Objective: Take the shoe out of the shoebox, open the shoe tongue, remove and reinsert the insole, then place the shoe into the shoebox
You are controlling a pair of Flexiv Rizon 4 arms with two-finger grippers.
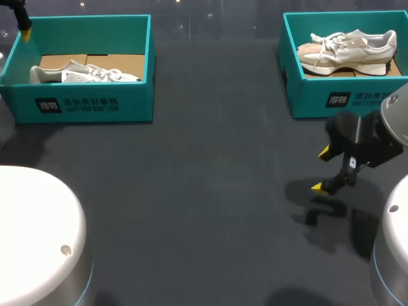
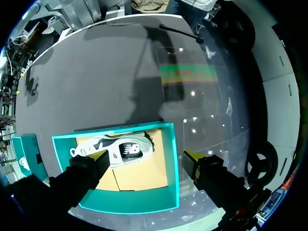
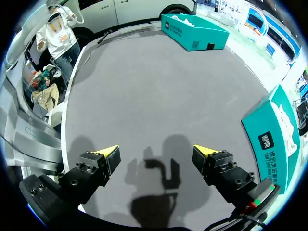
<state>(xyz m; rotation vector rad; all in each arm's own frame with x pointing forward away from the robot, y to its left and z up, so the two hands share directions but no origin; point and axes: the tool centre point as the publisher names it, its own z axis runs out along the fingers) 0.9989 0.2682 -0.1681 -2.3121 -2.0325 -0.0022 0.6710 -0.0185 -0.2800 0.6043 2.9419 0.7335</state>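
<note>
Two teal shoeboxes stand at the table's far side. The left shoebox (image 1: 83, 105) holds a white shoe (image 1: 83, 73) lying on brown cardboard. The right shoebox (image 1: 331, 95) holds a white and beige shoe (image 1: 347, 51). My left gripper (image 1: 23, 27) hangs open above the left box's far left corner. In the left wrist view this gripper (image 2: 147, 156) looks down on the box (image 2: 169, 159) and its shoe (image 2: 120, 149). My right gripper (image 1: 322, 169) stands open and empty over bare table in front of the right box. In the right wrist view the gripper (image 3: 157, 150) has that box (image 3: 269, 139) beside it.
White round arm bases sit at the near left (image 1: 38, 229) and near right (image 1: 395, 236). Dark grey tabletop (image 1: 204, 191) stretches between the boxes and the bases. The left box (image 3: 192, 31) shows far ahead of the right gripper.
</note>
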